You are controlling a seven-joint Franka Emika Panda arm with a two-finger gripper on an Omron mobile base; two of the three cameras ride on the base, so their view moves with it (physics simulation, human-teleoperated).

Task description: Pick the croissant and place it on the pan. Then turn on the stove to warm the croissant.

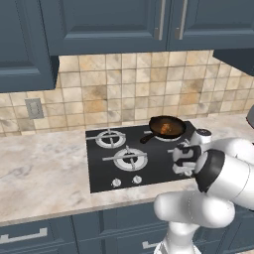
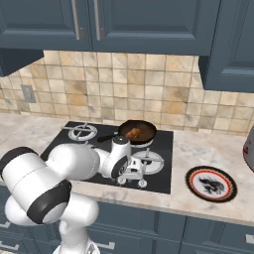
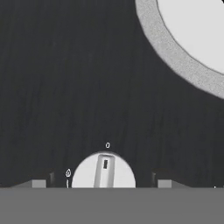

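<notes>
The croissant (image 1: 169, 129) lies inside the pan (image 1: 159, 122), a golden lump on the dark base, and shows again in the right base view (image 2: 132, 133). The pan (image 2: 147, 130) sits on the back burner of the stove (image 1: 101, 166), toward the stove's 1 o'clock corner in the left base view, with its short handle (image 1: 148, 138) pointing out at about 8 o'clock from the bowl.

On the black cooktop (image 2: 163, 149), a ringed burner (image 1: 110, 138) sits at the back and another (image 1: 130, 158) nearer the front, and two small silver knobs (image 1: 126, 181) stand along the front edge.

The fingers (image 3: 105, 186) hang low over the front of the stove, pointing down. In the hand view their two tips (image 3: 38, 183) stand apart, one at either side of a round silver knob (image 3: 103, 171) that lies between them at 6 o'clock; whether they touch it cannot be told. A curved pale burner ring (image 3: 175, 57) fills the 1 o'clock corner of that view.

A round plate (image 2: 211, 183) with a red rim and dark pattern rests on the marble surface (image 1: 44, 173), at 3 o'clock from the stove in the right base view, apart from it. Tan tiles (image 1: 129, 84) back the wall under blue-grey cabinets (image 1: 109, 25).
</notes>
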